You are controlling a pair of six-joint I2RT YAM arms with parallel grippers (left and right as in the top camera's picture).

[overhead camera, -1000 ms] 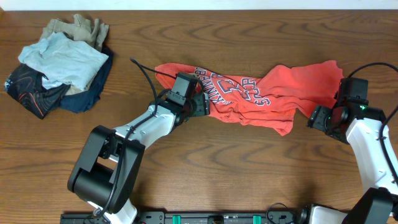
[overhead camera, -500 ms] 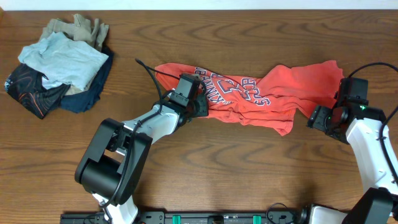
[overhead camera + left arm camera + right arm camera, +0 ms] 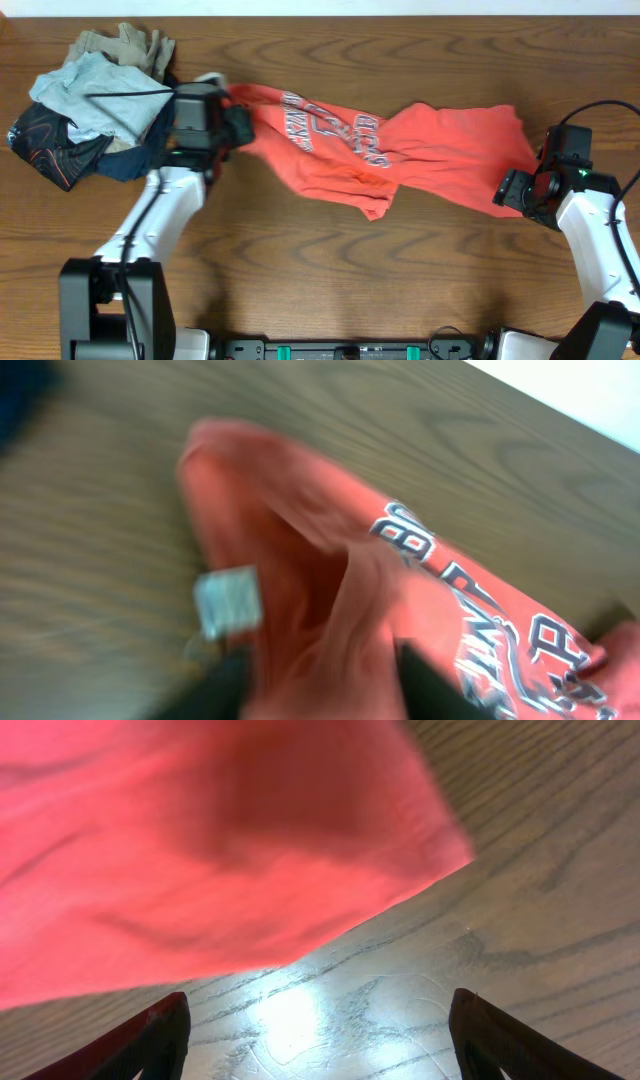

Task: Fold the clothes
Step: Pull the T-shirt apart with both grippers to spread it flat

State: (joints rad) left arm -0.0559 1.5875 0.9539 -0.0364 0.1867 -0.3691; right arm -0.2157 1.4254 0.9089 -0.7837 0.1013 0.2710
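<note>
- Left fingers show as two dark, blurred shapes at the bottom edge of the left wrist view. They are set apart, with a bunched fold of the coral-red T-shirt between them. They have hold of the cloth and are pulling it along.
- Right fingers stand wide at the two lower corners of the right wrist view, with only bare tabletop between them. The T-shirt's edge fills the frame above them.
- Seen from overhead, the T-shirt lies crumpled and stretched across the upper middle of the frame. Its left end is at the left fingers and its lower right corner is just beside the right fingers.
- White block lettering faces up on the left half of the T-shirt. Below it, a fold of cloth runs down to a point near the centre of the frame.
- A small white tag sits at the left of the cloth in the left wrist view, too blurred to read.
- A heap of garments in light blue, tan, navy and a black pattern lies at the upper left. The T-shirt's left end is just beside the heap's right edge.
</note>
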